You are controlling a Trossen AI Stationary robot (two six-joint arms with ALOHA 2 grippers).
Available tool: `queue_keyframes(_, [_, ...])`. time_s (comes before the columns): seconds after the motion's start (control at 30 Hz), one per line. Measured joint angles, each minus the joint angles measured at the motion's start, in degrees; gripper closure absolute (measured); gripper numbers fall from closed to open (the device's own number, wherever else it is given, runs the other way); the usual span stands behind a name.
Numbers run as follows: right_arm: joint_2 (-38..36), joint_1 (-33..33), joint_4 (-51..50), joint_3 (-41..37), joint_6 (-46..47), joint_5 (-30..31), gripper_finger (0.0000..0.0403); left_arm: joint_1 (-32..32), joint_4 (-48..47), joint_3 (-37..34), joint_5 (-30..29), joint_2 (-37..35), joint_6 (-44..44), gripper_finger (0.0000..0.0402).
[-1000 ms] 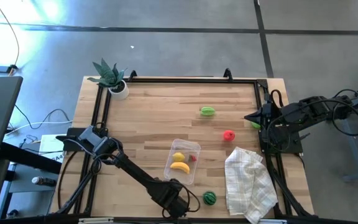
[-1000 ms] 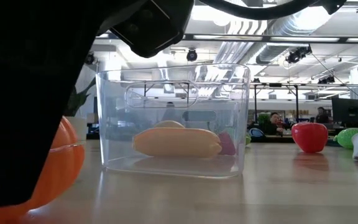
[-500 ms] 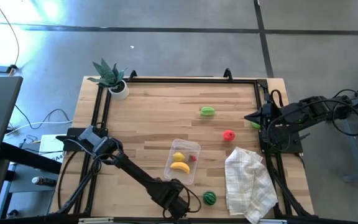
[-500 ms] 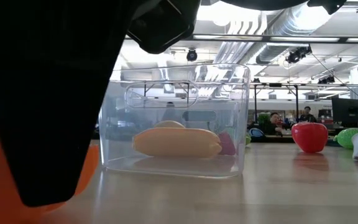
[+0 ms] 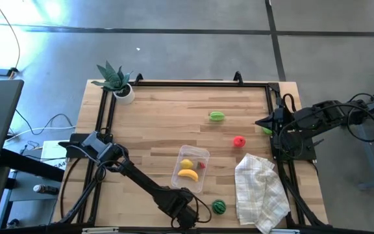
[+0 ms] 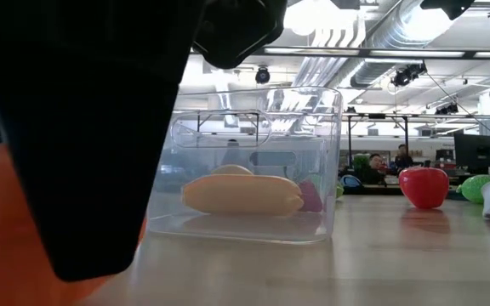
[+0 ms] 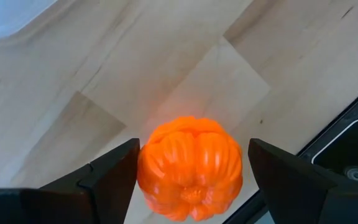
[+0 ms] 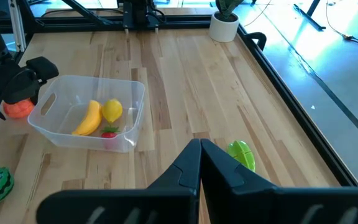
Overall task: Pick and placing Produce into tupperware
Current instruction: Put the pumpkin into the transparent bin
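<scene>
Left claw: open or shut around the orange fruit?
Open. In the wrist view the left claw straddles the orange fruit, with a small gap on only the right side between it and the fingers.

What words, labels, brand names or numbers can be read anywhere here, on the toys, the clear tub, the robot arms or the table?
None: no view shows readable writing.
Clear plastic rectangular tub: bare walls.
Ribbed orange toy fruit between the open left gripper's fingers: plain.
Yellow toy banana, striped green toy watermelon, white checked cloth: no lettering.
Shut right gripper: plain dark.
Room behind the table: anything there is too small to read.
</scene>
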Motion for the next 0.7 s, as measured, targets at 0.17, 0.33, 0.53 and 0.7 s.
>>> queue_keyframes(0.17, [0.00,0.01,-0.01,0.00,0.00,-0.01,0.0403,0.00,0.03,-0.01,0.00,0.00,0.00,0.0106])
queue_keyframes(0.33, [0.00,0.00,0.00,0.00,0.00,-0.01,0.0403,0.00,0.05,0.01,0.00,0.00,-0.20,0.0107])
queue_keyframes(0.53, [0.00,0.02,0.00,0.00,0.00,-0.01,0.0403,0.03,-0.23,-0.01,1.18,0.00,-0.22,0.0108])
queue_keyframes(0.7, [0.00,0.00,0.00,0.00,0.00,0.00,0.0403,0.00,-0.78,-0.01,3.01,0.00,-0.24,0.0109])
